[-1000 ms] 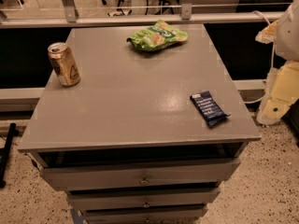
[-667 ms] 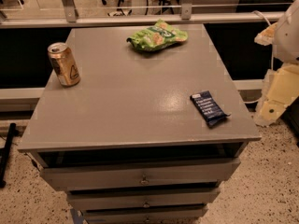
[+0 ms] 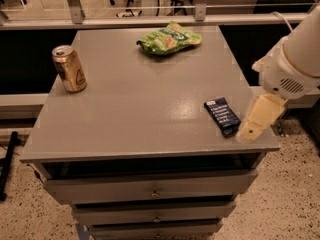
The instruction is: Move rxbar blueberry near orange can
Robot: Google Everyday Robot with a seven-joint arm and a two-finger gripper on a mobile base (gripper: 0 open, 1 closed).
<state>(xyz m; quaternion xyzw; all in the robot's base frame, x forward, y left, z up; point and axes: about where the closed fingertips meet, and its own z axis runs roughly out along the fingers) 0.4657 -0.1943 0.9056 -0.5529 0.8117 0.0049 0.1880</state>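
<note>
My gripper (image 3: 249, 132) hangs just right of the rxbar blueberry (image 3: 222, 116), near the table's (image 3: 125, 129) near-right corner; it is open. The bar looks light, flat and slick-wrapped, so I'd pinch across its narrow middle. The orange can (image 3: 69, 69) stands far left.

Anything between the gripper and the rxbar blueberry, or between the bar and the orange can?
Nothing visible. The gripper is right beside the rxbar blueberry; bare tabletop runs to the orange can. The green chip bag lies farther back.
</note>
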